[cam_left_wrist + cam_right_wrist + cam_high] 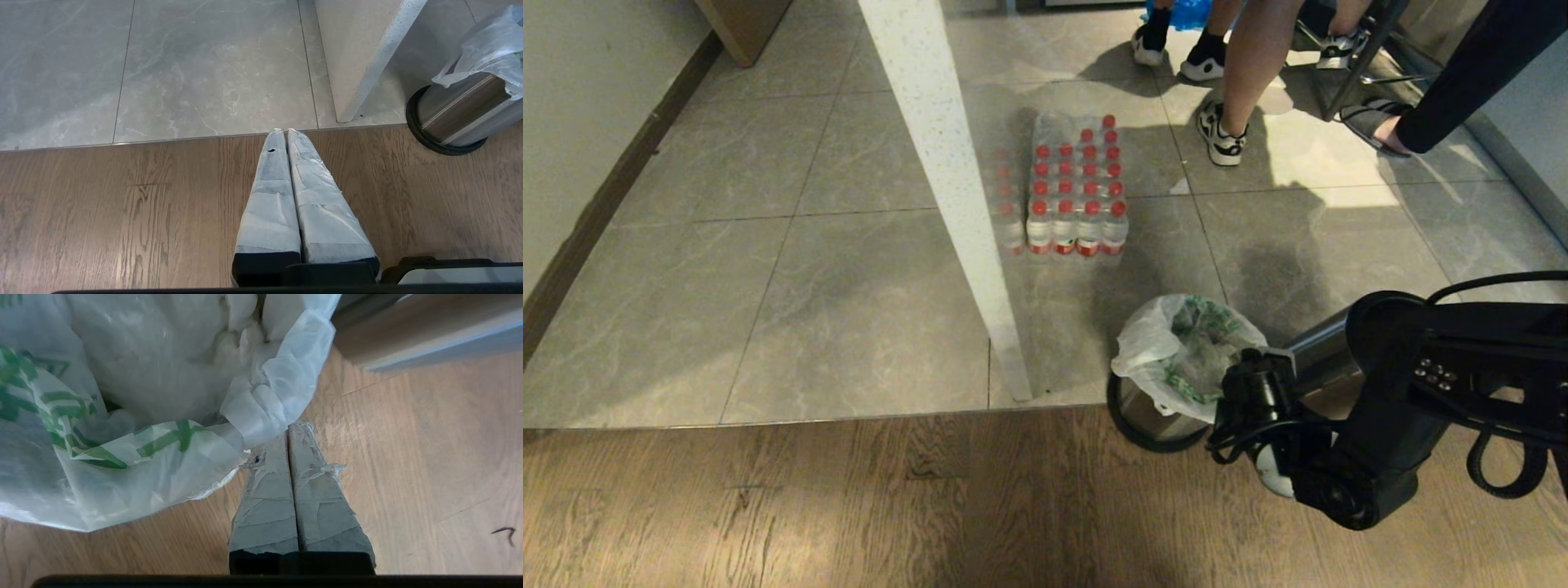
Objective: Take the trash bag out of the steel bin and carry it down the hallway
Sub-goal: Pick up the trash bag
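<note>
The steel bin [1156,412] stands on the wooden floor [849,506] at the edge of the grey tiles, beside a pale speckled post [947,180]; the trash bag [1184,351] sits in it, its white-and-green plastic spilling over the rim. The right hand [288,430] has its fingers pressed together on a fold of the bag's edge — pinching it; the left hand [283,130] hangs over the wood, fingers together, holding nothing. A pack of red-capped bottles [1070,188] rests on the tiles; people's legs [1258,73] stand beyond.

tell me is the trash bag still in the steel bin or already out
In. The trash bag lines the upright steel bin, its edge folded over the rim. The right gripper is shut on the bag's edge.
</note>
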Robot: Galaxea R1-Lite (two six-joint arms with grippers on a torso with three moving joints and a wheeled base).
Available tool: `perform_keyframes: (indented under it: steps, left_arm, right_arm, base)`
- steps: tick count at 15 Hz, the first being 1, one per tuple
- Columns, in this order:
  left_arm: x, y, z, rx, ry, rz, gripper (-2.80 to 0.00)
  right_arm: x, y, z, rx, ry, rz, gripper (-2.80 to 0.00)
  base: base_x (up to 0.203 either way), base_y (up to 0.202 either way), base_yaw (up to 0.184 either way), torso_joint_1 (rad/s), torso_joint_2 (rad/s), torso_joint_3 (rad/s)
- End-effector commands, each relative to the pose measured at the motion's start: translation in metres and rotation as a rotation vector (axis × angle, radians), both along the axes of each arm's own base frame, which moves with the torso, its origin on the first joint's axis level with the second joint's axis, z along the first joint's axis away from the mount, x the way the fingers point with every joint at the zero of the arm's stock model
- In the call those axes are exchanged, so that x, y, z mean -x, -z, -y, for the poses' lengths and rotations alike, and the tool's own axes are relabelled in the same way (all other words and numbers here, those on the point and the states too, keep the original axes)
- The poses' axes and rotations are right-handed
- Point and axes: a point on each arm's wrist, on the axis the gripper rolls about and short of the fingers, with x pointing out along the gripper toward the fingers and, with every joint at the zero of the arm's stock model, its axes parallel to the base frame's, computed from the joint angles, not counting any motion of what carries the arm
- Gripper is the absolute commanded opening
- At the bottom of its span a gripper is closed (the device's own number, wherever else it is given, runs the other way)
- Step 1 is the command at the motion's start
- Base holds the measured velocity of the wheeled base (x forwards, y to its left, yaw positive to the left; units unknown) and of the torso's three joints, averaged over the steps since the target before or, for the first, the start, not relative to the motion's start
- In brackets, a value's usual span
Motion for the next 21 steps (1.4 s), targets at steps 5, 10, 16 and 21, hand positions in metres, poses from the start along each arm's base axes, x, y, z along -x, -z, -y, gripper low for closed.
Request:
perform_keyframes:
  steps: [5,10,16,21]
  left_arm:
    - [0.0,0.0,0.0,0.0,0.0,0.001,-2.8]
    - [0.0,0.0,0.0,0.002,0.0,0.001,-2.8]
    - [0.0,0.0,0.0,0.001,0.0,0.001,-2.8]
    - [0.0,0.0,0.0,0.0,0.0,0.002,-2.8]
  right_arm:
    - [0.003,-0.014,0.002,0.013,0.022,0.042,-2.8]
    - [-0.002,-0.032,0.0,-0.02,0.026,0.153,-2.8]
    - [0.0,-0.024,-0.001,-0.004,0.01,0.109,-2.8]
    - [0.011,-0.017,0.002,-0.005,-0.029,-0.039,-2.8]
  base:
    - [0.0,0.0,0.0,0.0,0.0,0.0]
    - [0.0,0.0,0.0,0.0,0.0,0.0]
    - [0.0,0.0,0.0,0.0,0.0,0.0]
    - [0.0,0.0,0.0,0.0,0.0,0.0]
